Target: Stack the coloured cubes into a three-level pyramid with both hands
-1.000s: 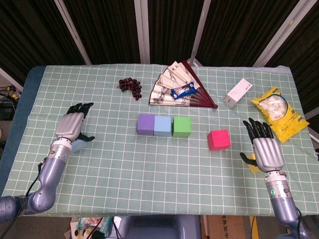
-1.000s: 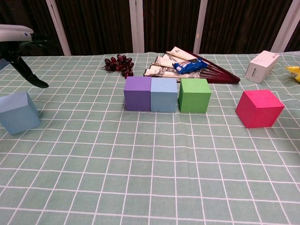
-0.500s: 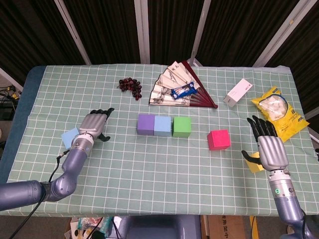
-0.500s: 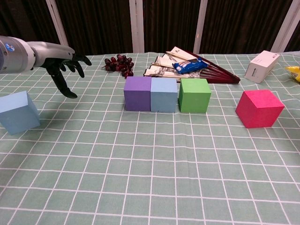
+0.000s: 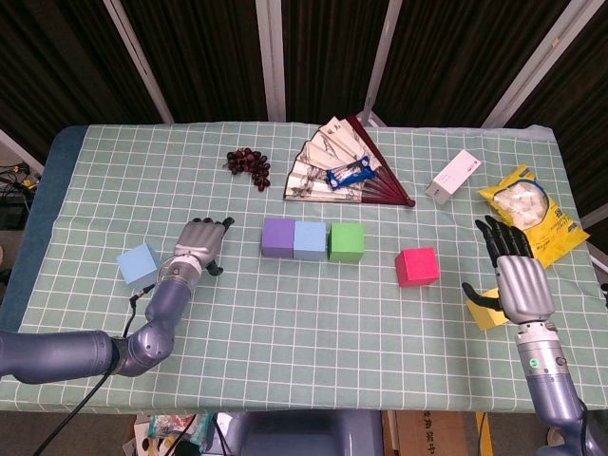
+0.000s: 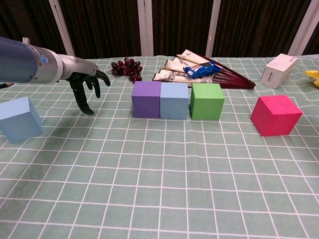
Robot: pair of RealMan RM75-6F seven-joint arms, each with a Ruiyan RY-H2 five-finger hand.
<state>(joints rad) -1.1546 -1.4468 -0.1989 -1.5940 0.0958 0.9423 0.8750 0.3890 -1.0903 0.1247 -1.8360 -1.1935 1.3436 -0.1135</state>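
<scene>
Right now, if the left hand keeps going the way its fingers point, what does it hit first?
Probably the purple cube: the left hand points up and right, toward that end of the cube row. Depth is unclear, so it could pass just behind.

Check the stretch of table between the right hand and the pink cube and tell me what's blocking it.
Nothing visible blocks it. The right hand is open, with only bare checked cloth between it and the pink cube. The yellow piece lies beside the hand, off that line.

Head view looks steeply down; chest view sits low, apparently nearer; both share the cube row (image 5: pixel 313 238).
</scene>
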